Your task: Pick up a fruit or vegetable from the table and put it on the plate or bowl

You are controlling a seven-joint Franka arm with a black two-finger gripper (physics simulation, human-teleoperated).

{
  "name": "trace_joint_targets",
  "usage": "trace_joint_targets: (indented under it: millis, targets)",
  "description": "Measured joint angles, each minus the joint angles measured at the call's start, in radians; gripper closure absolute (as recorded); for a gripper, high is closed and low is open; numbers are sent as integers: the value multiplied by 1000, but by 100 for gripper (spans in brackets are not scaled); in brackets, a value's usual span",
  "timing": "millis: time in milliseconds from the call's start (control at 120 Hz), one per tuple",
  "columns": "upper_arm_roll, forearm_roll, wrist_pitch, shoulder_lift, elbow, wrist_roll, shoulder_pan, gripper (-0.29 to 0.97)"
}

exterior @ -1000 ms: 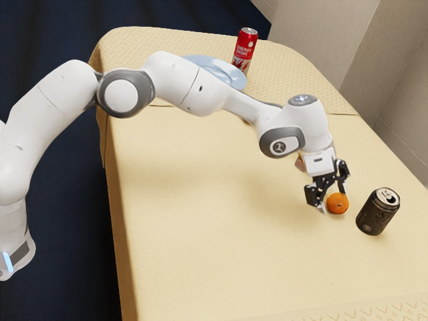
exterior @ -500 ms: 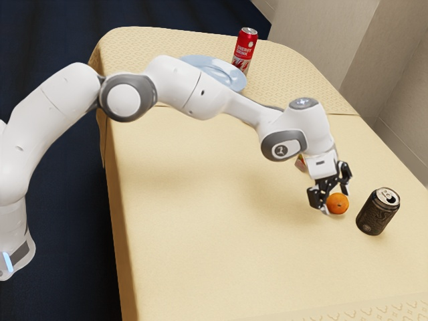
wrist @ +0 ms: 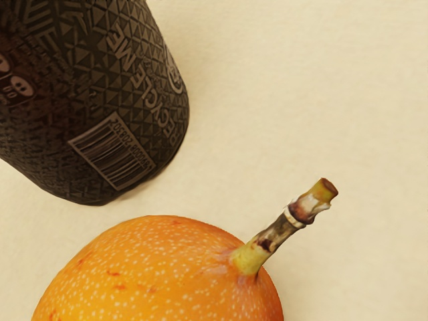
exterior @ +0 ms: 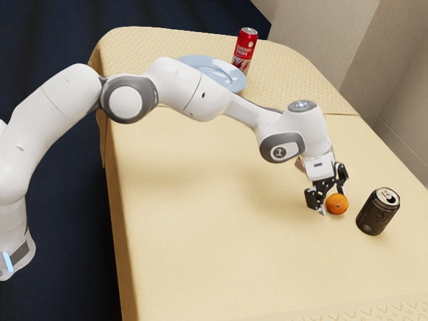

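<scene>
Wrist view: orange fruit (wrist: pixel 154 274) round, pale-speckled skin, no real long axis, green-brown stem slanting off top. Exterior view: sits on table (exterior: pixel 221 221) lower right, beside dark can (exterior: pixel 378 210); gripper (exterior: pixel 328 199) fingers spread wide around it.

On the side camera my arm (exterior: pixel 200 93) covers the near rim of the plate (exterior: pixel 224 72) by the table's far edge. The table's (exterior: pixel 200 221) near edge and near corners run out of frame. The gripper (exterior: pixel 326 195) hides part of the orange (exterior: pixel 338 204), and I cannot tell whether it has hold of it. On the wrist camera the orange (wrist: pixel 160 274) and the dark can (wrist: pixel 87 100) are both cut off at the frame's edges.
</scene>
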Motion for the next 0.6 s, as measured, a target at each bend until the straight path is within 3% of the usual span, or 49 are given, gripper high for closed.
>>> trace_joint_targets:
  millis: [92,217,458,525,600]
  targets:
    - [0,9,10,-1,0,1,-4,14]
    - [0,21,20,-2,0,0,-6,38]
    - [-12,44,38,6,0,-26,-3,56]
    - [-43,52,27,55,-1,-35,5,63]
    - [-74,64,-20,194,-1,-48,33,68]
